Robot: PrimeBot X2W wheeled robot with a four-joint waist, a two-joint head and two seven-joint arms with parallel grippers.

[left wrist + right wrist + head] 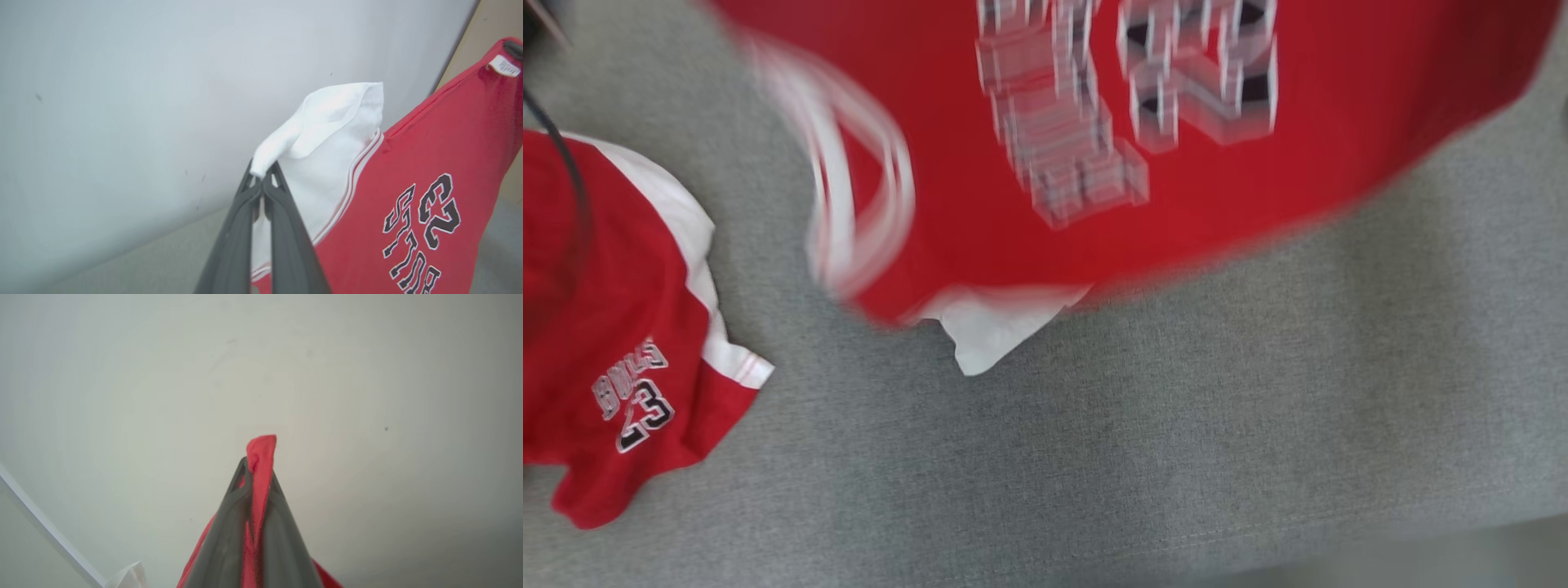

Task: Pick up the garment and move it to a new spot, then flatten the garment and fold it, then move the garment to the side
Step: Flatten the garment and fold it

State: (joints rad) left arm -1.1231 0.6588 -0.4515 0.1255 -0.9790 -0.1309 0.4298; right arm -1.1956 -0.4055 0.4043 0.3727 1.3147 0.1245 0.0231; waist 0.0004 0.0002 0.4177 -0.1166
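Step in hand: the move. The garment [1307, 188] hangs blurred at twelve o'clock over the grey surface [1176, 425]. My left gripper [263, 179] pinches its white panel, my right gripper [257, 469] a red edge. Next, I judge: lower it and spread it flat, clear of the second red piece [605, 327] at nine o'clock.

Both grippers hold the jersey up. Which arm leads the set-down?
Right, probably. Left gripper and right gripper both pinch the jersey, but a second red garment crowds the left of the grey surface.
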